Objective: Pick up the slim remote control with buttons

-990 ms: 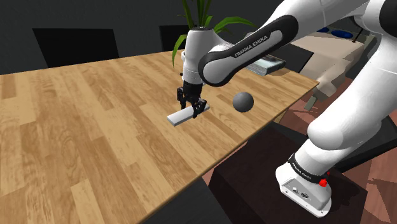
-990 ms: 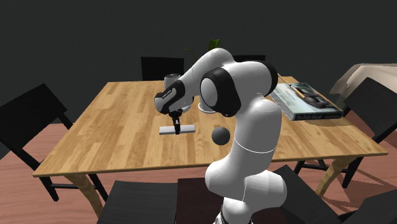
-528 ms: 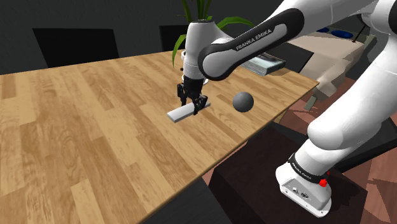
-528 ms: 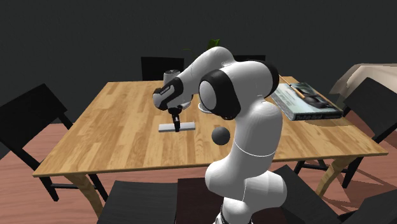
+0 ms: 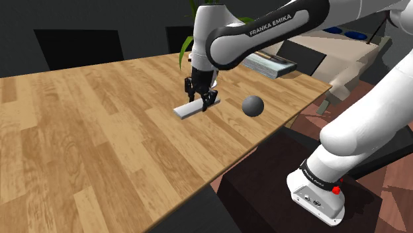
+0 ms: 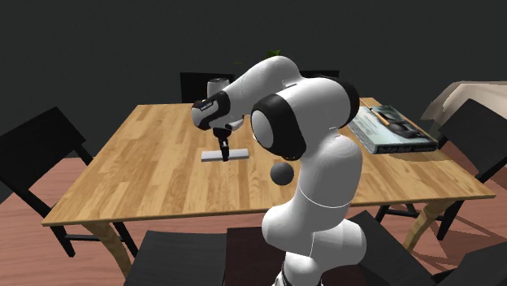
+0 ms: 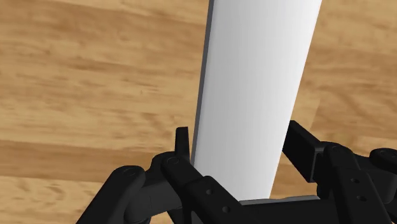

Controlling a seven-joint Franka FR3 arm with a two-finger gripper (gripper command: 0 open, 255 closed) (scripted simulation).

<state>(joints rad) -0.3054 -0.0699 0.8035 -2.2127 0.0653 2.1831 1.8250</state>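
Note:
The remote control (image 5: pixel 188 109) is a slim, plain light grey bar with no buttons drawn. My black gripper (image 5: pixel 202 102) is shut on the middle of it and holds it a little above the wooden table (image 5: pixel 79 132), near the table's middle. The second exterior view has the remote (image 6: pixel 223 154) hanging level under the gripper (image 6: pixel 225 153). In the wrist view the remote (image 7: pixel 254 95) runs straight away from the hand, clasped on both long sides by the gripper (image 7: pixel 238 168), with the wood grain behind it.
A dark grey ball (image 5: pixel 252 105) lies on the table near its edge, to the shoulder view's right of the gripper. A stack of books (image 6: pixel 388 128) sits at the table's far corner, and a potted plant (image 5: pixel 205 20) stands behind the arm. Dark chairs (image 6: pixel 32 162) surround the table.
The gripper has risen with the remote in it, lifting it off the table. The ball and the books have not moved.

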